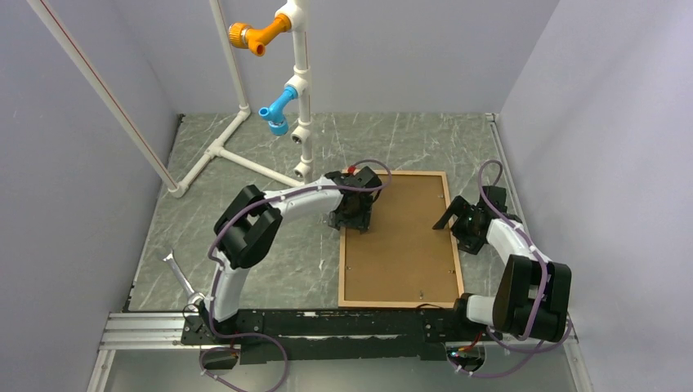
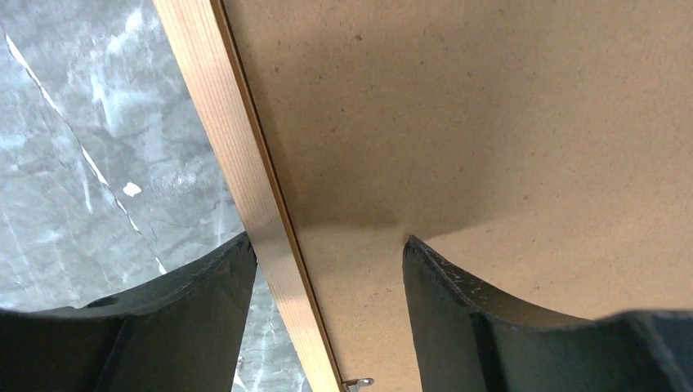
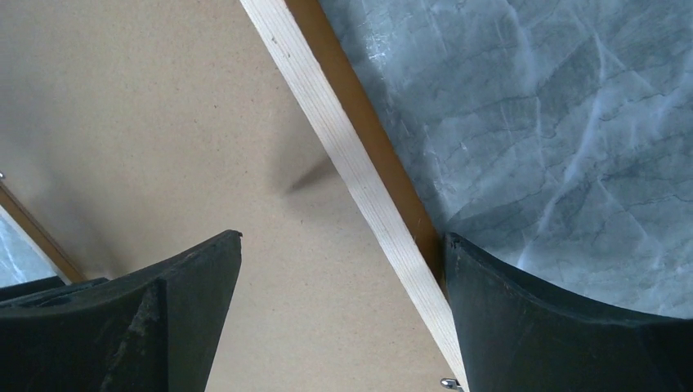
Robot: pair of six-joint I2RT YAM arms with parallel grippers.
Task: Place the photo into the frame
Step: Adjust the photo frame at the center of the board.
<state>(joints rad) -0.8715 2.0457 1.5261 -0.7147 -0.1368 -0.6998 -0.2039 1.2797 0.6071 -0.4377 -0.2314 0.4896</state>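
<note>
We've got the frame lying back-up around mid-table, brown backing sheet in it, left gripper spread apart over its 10 o'clock edge, right gripper spread wide over 3 o'clock.

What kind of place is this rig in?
Likely a lab robot test cell, not a home or shop: plain grey walls boxing in a marble-look table, two arms bolted to an aluminium rail, and a white pipe stand with orange and blue fittings.
</note>
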